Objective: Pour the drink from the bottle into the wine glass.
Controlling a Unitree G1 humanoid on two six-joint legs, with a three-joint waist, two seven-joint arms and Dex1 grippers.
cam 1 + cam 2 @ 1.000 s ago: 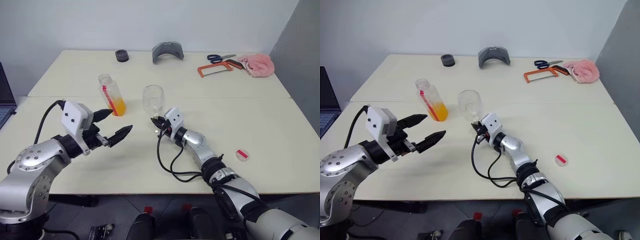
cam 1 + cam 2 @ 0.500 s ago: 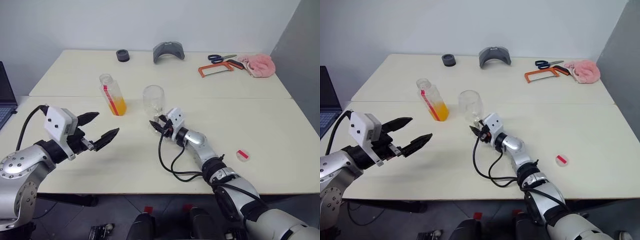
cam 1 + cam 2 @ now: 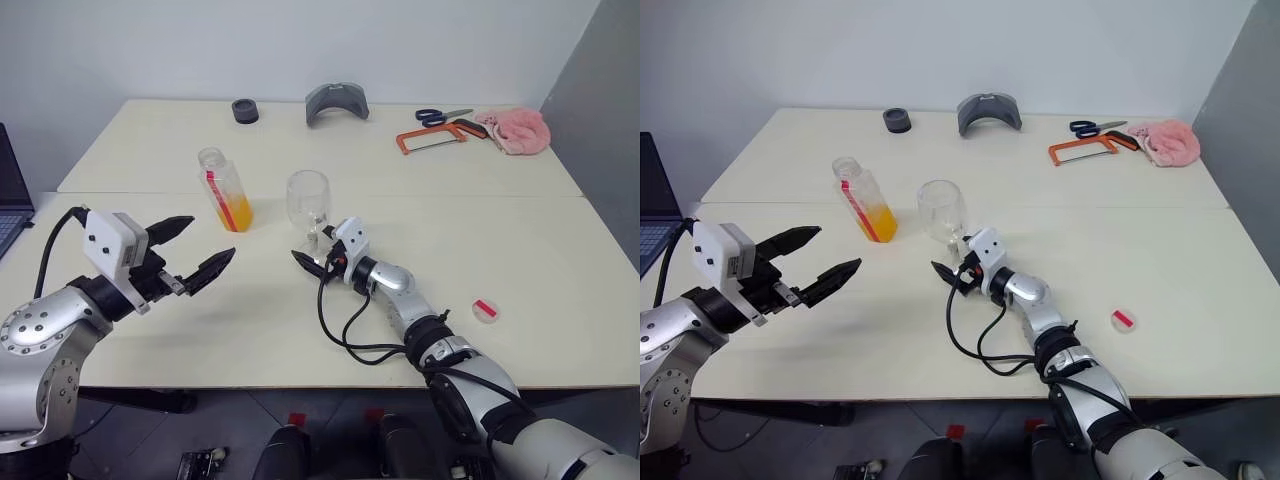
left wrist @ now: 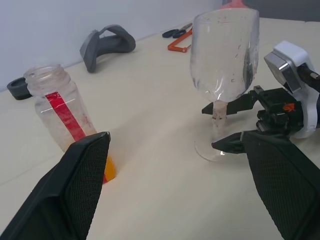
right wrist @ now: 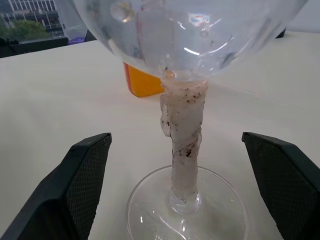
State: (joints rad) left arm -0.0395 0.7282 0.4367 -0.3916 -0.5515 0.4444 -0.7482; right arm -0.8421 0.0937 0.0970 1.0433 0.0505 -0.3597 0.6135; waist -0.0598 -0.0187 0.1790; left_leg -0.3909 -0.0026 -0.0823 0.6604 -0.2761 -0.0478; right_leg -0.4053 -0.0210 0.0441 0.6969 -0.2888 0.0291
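Orange drink (image 3: 237,211) sits only in the lower part of the open bottle (image 3: 224,188), and the wine glass (image 3: 308,205) beside it holds nothing, so as I judge it none of the pouring is done; the whole job of lifting the bottle, tipping it over the bowl and setting it down is still left. Both stand upright near the middle of the desk (image 3: 520,250), close to the seam where its two tops meet, the bottle toward my left and the glass just beside it, apart and not touching. My right gripper (image 3: 313,258) lies low on the desk at the foot of the glass, its jaws spread wide on either side of the stem and gripping nothing. My left gripper (image 3: 195,248) hovers toward the near left edge, well short of the bottle, jaws also wide apart and empty. A red and white cap (image 3: 485,309) lies alone toward the near right edge.
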